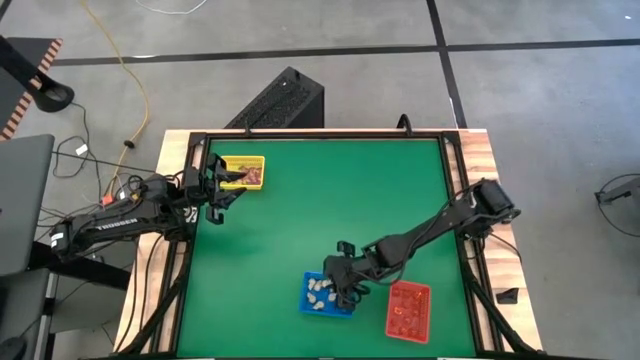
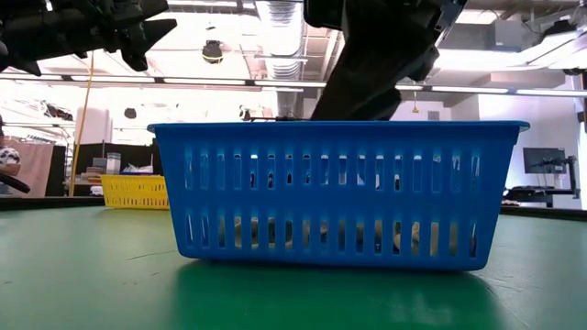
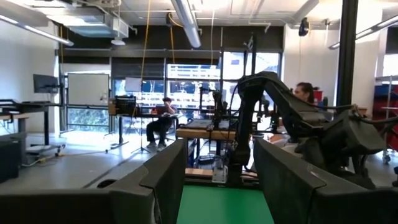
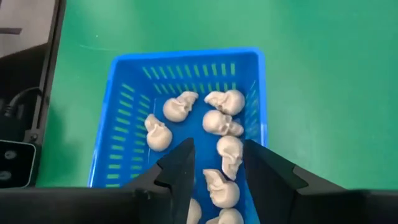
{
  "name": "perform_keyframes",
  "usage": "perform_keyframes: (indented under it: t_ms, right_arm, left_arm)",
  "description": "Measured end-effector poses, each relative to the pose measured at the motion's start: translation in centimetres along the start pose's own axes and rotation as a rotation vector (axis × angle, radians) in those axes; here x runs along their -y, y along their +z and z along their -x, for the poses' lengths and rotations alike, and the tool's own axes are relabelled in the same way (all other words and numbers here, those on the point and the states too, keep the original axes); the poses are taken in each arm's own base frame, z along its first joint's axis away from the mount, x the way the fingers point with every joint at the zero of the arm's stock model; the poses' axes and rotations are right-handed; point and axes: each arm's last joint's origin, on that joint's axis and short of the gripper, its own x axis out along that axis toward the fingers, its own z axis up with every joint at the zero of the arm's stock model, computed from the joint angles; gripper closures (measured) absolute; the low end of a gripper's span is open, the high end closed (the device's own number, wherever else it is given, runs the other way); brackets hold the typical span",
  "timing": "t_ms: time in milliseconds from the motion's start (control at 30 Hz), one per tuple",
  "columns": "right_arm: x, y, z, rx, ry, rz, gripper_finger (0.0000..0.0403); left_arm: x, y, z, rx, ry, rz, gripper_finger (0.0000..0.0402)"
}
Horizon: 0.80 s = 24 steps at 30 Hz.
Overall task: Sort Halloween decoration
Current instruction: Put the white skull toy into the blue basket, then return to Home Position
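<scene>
Several whitish-cream skull trinkets (image 4: 219, 122) lie on the floor of the blue tray (image 4: 124, 124), which stands near the table's front edge (image 1: 306, 296). My right gripper (image 4: 217, 152) hangs just above that tray (image 2: 339, 192), slanting down, open, with nothing held between its fingers. Dark trinkets (image 1: 253, 177) lie in the yellow tray (image 1: 243, 160) at the far left. Orange-red trinkets (image 1: 404, 318) lie in the red tray (image 1: 412, 292), to the right of the blue one. My left gripper (image 1: 222, 186) waits raised beside the yellow tray, open and empty (image 3: 219, 163).
The green mat (image 1: 330, 200) lies bare between the yellow tray and the two front trays. A raised dark frame (image 1: 452, 180) runs around the mat. In the low view the yellow tray (image 2: 136, 191) stands far behind the blue one. People sit in the room beyond the table (image 3: 163, 118).
</scene>
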Motion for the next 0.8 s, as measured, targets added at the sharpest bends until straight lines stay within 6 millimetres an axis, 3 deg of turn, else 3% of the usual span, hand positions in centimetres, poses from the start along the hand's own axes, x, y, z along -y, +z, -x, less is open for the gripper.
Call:
perform_keyframes:
  t_ms: [167, 467, 600, 800]
  right_arm:
    - [0.1, 0.5, 1.2, 0.004, 0.025, 0.019, 0.0228]
    - [0.7, 1.6, 6.2, 0.053, 0.030, 0.200, 0.0239]
    - [2.3, 1.4, 8.7, 0.081, 0.011, 0.250, 0.0246]
    - [6.7, -1.0, 11.2, 0.156, -0.043, 0.248, 0.0255]
  left_arm:
    - [-0.1, 0.1, 0.0, 0.008, 0.028, -0.024, 0.0223]
    - [-0.2, 0.0, 0.0, 0.003, 0.071, -0.053, 0.0223]
    - [-0.2, -0.2, 0.0, -0.016, 0.073, -0.049, 0.0223]
    - [-0.3, -0.8, 0.0, -0.075, 0.086, -0.031, 0.0223]
